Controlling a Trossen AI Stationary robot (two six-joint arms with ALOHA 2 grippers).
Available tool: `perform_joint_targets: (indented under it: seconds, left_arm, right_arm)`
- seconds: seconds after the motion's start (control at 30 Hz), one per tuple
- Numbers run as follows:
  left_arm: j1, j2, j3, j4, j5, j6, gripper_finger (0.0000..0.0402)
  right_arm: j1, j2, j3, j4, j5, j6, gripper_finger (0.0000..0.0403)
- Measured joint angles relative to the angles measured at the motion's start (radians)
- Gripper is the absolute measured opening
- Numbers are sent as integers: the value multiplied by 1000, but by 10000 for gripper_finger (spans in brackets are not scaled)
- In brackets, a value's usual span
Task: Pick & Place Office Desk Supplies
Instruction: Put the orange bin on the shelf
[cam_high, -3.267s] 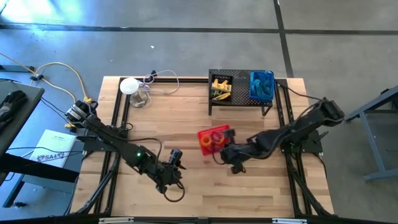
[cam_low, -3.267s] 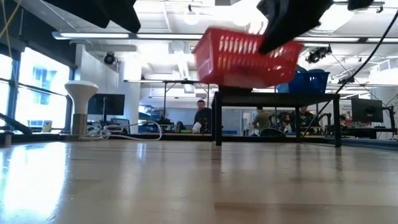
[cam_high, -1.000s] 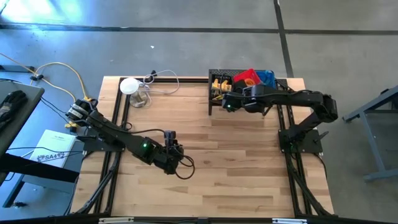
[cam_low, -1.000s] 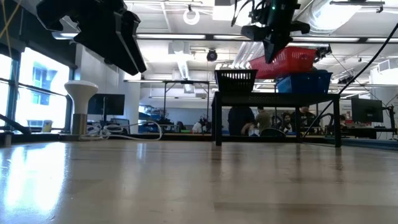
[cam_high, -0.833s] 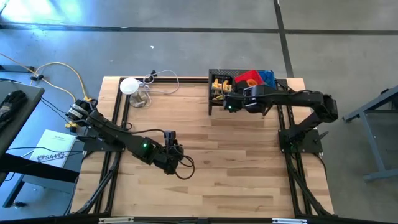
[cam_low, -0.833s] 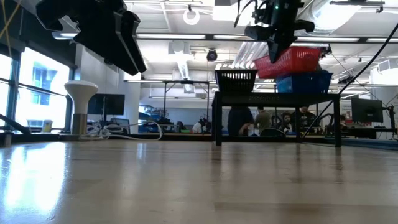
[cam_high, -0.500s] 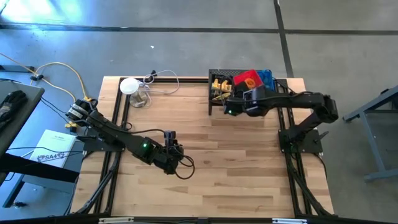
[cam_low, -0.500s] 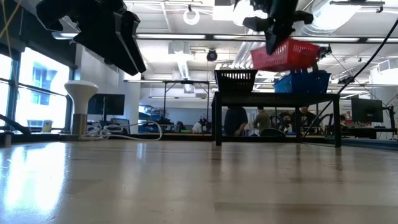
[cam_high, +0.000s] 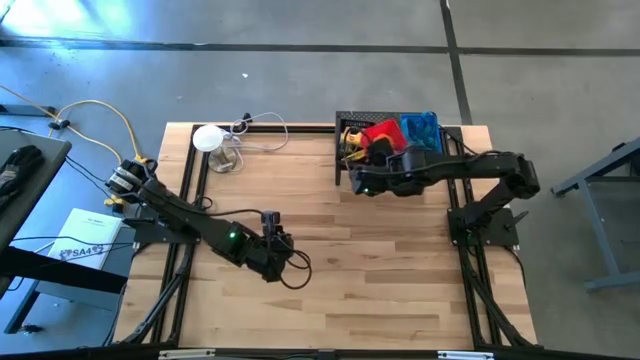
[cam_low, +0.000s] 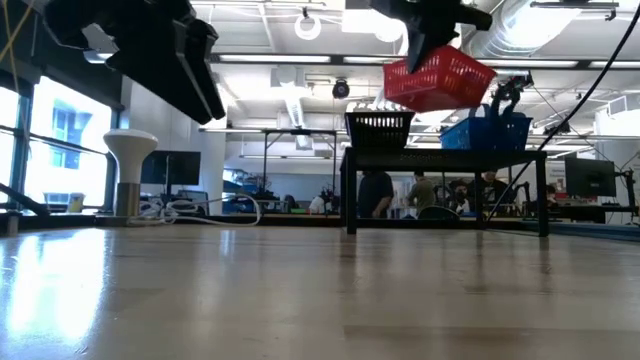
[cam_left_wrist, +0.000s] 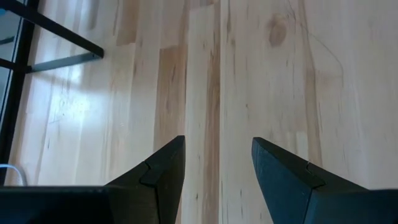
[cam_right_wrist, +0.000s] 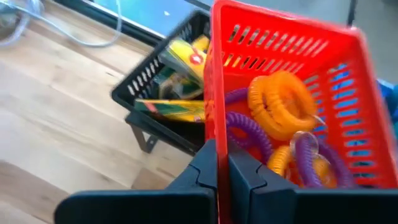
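Observation:
My right gripper is shut on a red slatted basket and holds it in the air over the black wire-mesh shelf. Orange and purple rubber rings lie in the basket. On the shelf stand a black basket with yellow-and-black pieces and a blue basket. My left gripper hangs open over bare wood near the table's middle, with nothing between its fingers. My right gripper pinches one side wall of the red basket at its rim, one finger inside the basket and one outside. The fingers slant down from the table's near right. The basket hangs tilted, lifted clear of the shelf and the other baskets.
A white round object with a coiled cable stands at the far left of the table. The shelf takes up the far right. Open wood lies across the table's middle and near side.
My right gripper has carried the red basket up off the blue basket and toward the table's left, over the shelf's middle. The basket has tipped on the way and now hangs higher and clear. The gripper has stayed shut on it.

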Motion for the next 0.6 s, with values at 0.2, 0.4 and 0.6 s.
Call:
perform_joint_targets:
  seconds: [0.2,0.4,0.6]
  left_arm:
    - [-28,0,0,-27,1,-15,177]
    - [-49,0,0,-33,1,-15,177]
    - [-54,0,0,-33,1,-26,177]
  right_arm:
    - [-7,23,0,-21,-1,53,3]
    - [-91,27,0,-30,-9,65,3]
    - [-148,28,-1,-6,-102,58,3]
